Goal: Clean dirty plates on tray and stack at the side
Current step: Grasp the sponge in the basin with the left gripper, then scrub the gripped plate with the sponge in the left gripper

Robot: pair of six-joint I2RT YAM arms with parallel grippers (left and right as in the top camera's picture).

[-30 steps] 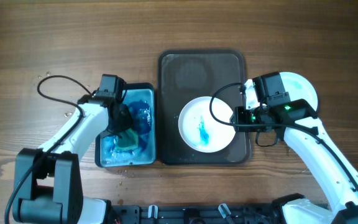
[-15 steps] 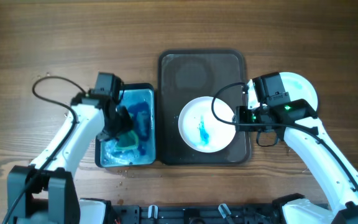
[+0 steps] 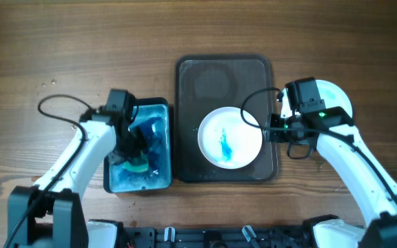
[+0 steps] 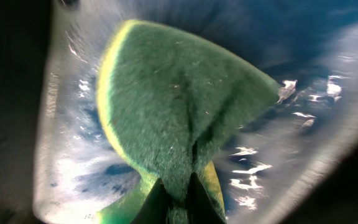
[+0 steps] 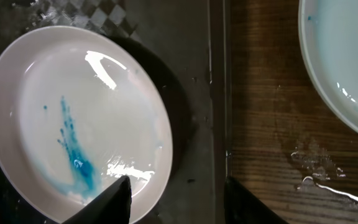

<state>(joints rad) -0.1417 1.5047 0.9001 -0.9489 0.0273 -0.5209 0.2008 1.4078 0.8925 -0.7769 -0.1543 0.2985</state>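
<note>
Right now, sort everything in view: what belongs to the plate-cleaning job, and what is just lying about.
Belongs to the job: stained plate on the tray; plate at the side; green sponge in the left gripper; basin of blue water.
Just lying about: water splashes on the wooden table.

The brown wooden table (image 3: 60, 41) carries the dark tray (image 3: 185, 83) at its middle, with a black-rimmed basin (image 3: 154, 102) of blue water just beside the tray's left edge. Right of the tray a white plate (image 3: 340, 96) lies on the bare wood, partly hidden from above. Water drops (image 5: 319, 168) lie on the wood near it.
</note>
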